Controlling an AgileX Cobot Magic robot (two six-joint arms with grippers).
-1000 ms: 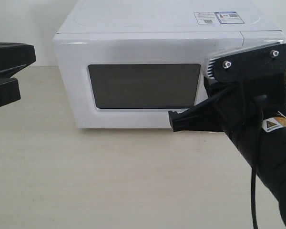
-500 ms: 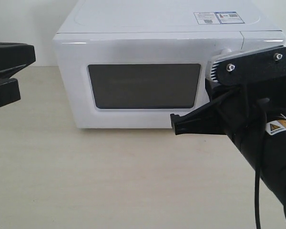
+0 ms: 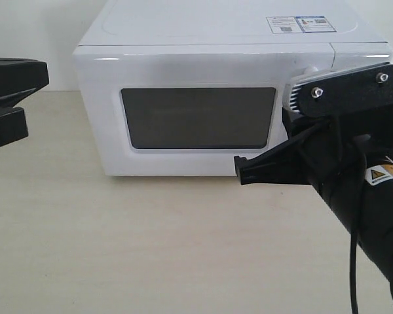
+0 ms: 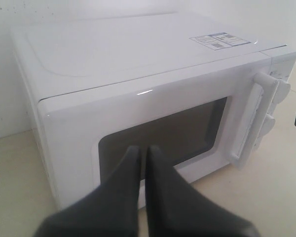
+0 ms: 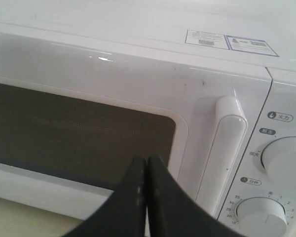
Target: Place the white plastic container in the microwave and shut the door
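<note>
The counter fills the lower frame, and no container shows on it or anywhere else. At lower right the right tool, pinched closed and empty, hangs just before the door, beside the handle. At the left edge the left tool, also closed and empty, hovers well apart. The microwave is shut and its dark window hides the inside. If the container is inside, the task looks done; otherwise the handle needs pulling first. Nothing blocks it.

Microwave sits at table's back edge, door on its front, handle and dials at right. Right gripper just before door's lower right corner; left gripper well off microwave's left side.
</note>
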